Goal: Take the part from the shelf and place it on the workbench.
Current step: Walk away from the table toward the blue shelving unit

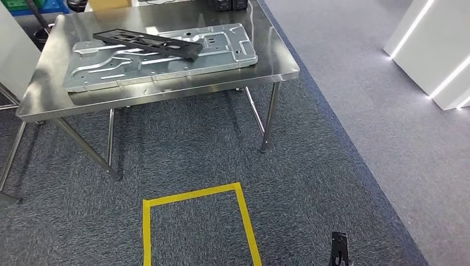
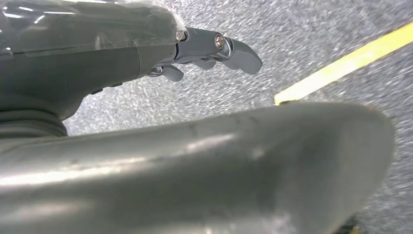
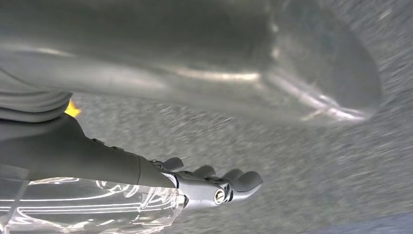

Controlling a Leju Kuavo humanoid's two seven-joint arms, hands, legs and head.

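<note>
Yellow tape square [image 1: 199, 221] underfoot; our left hand [image 2: 204, 51] and right hand [image 3: 214, 183] hang spread, empty — long black slotted plastic part [image 1: 148, 43] already lies on the steel workbench [image 1: 280, 61], atop a grey stamped panel [image 1: 161, 58] — could slide if bumped.

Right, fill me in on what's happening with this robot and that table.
Nothing is being handled at this moment. The left robot hand and the right robot hand both hang over the carpet, fingers apart, holding nothing. On the steel workbench a black part lies across a large silver panel. A yellow tape outline marks the carpet in front of the bench.
</note>
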